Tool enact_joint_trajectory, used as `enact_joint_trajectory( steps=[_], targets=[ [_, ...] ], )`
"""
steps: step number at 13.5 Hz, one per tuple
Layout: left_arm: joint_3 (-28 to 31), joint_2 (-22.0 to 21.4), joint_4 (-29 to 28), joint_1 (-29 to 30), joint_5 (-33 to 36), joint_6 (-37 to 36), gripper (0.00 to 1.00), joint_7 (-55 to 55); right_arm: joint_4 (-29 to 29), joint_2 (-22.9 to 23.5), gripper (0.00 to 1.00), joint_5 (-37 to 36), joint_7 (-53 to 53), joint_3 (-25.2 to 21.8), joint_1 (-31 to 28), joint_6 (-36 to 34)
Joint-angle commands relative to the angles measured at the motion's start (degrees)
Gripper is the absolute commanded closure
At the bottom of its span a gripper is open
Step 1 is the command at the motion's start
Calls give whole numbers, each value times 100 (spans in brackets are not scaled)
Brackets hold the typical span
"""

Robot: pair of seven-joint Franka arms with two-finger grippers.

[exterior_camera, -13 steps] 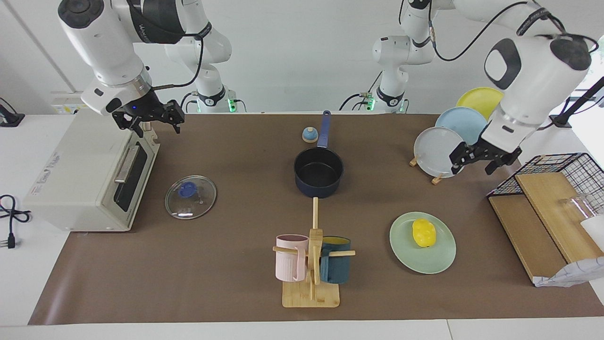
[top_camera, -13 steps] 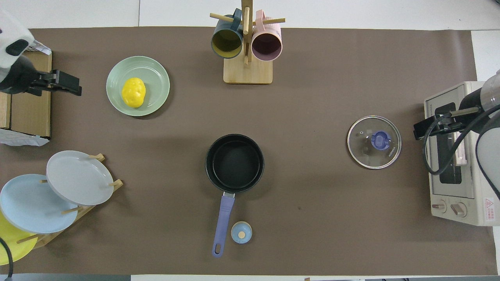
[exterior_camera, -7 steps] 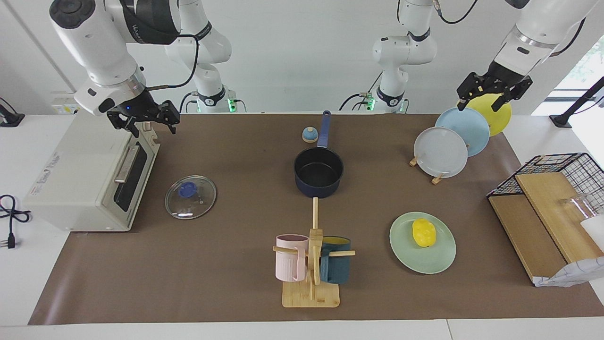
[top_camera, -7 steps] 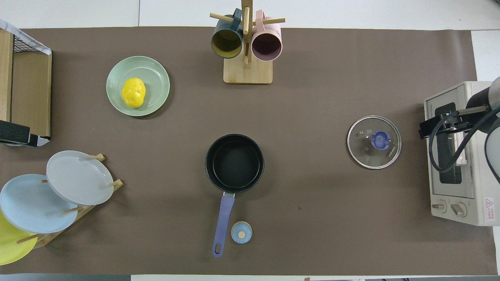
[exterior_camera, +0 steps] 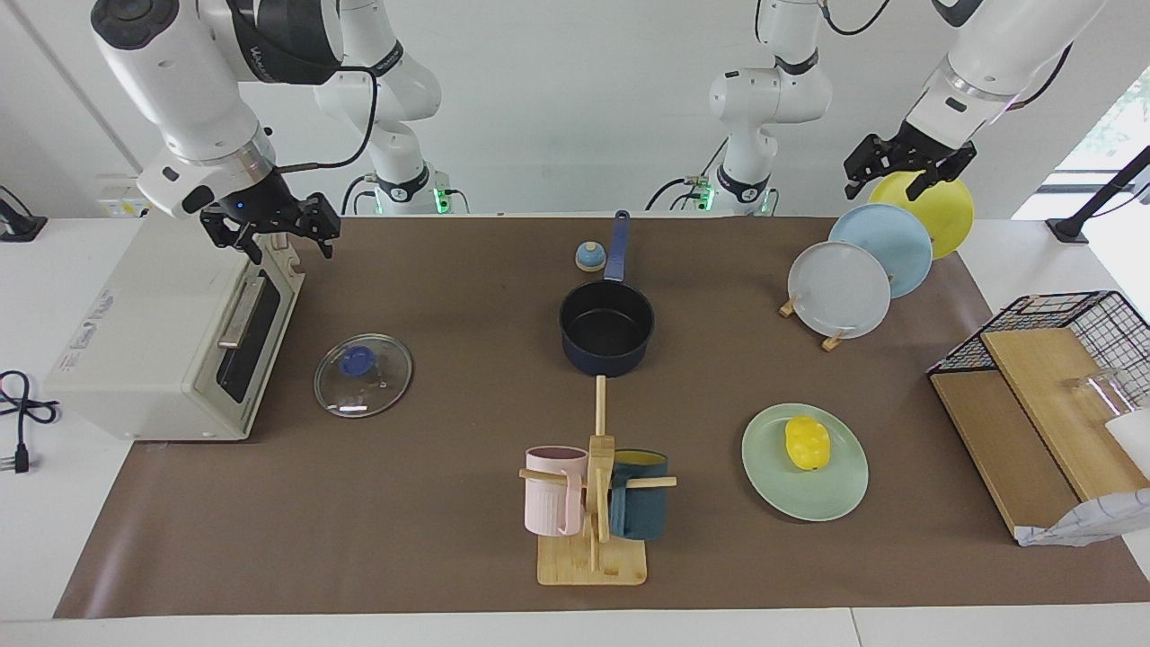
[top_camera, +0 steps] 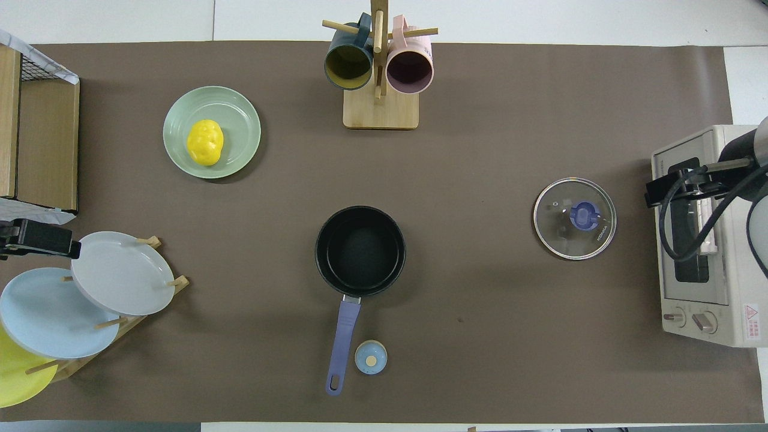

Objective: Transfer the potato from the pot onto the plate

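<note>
The yellow potato lies on the mint-green plate, toward the left arm's end of the table and farther from the robots than the pot. At mid-table stands the navy pot with nothing inside, its long handle pointing toward the robots. High over the rack of plates, my left gripper hangs open and holds nothing. My right gripper hovers open and empty over the toaster oven's front top edge.
A glass lid lies beside the toaster oven. A mug tree holds a pink and a dark blue mug. Grey, light-blue and yellow plates lean in a rack. A wire basket with wooden boards and a small blue knob are also here.
My left arm has risen and drawn back toward its base, from high beside the wire basket to higher over the plate rack. The right gripper drifted slightly over the toaster oven.
</note>
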Motion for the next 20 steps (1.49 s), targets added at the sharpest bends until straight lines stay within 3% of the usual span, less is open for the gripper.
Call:
enact_joint_trajectory(
  steps=[1,5,20],
  targets=[
    [124,528,841,-117,123,-176,0,-77,177,38,0,100,296,-50,-116,-5],
    [29,388,457,-65,123,156,0,-77,187,47,0,82,288,-86,-195,56],
    [-51,291,420,-91,106,324,0,-85,187,56,0,56,244,-77,-169,56]
  ],
)
